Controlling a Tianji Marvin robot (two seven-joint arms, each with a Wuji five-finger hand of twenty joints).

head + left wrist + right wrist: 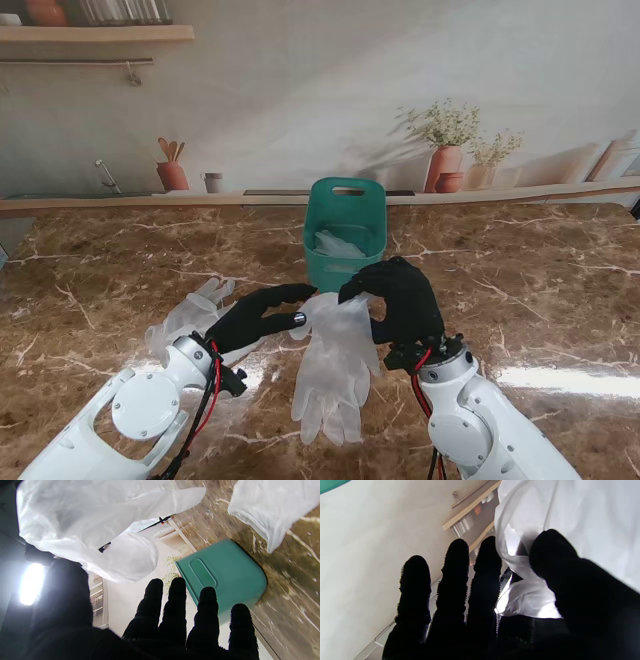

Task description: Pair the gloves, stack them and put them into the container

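Gloves of thin translucent plastic (335,365), stacked as a pair, hanging at table centre with cuffs up and fingers draped onto the marble; pinched at the cuff by the right hand (398,300), black fingers curled tight on the film; held near side of the teal basket (345,232) and just short of it; basket standing upright at mid-table, slotted handle in its far wall, some crumpled clear plastic lying inside, likely another glove though hard to tell. Left hand (258,315) reaching in from the left, fingers spread apart and gripping nothing, fingertips just beside the hanging cuff; one more loose glove (190,312) flat on the table to the left, partly behind that arm.

Left wrist view giving the basket's outer wall (225,577) and its handle recess, plus spread black fingers (175,610) under the lifted film (82,527); right wrist view showing thumb (552,555) pressed against gathered film (570,517), other fingers straight and close together.

Brown marble tabletop (90,290) with white veins and glare patches; pale wall behind printed with shelves, terracotta vases (445,165) and utensil pot (172,175).
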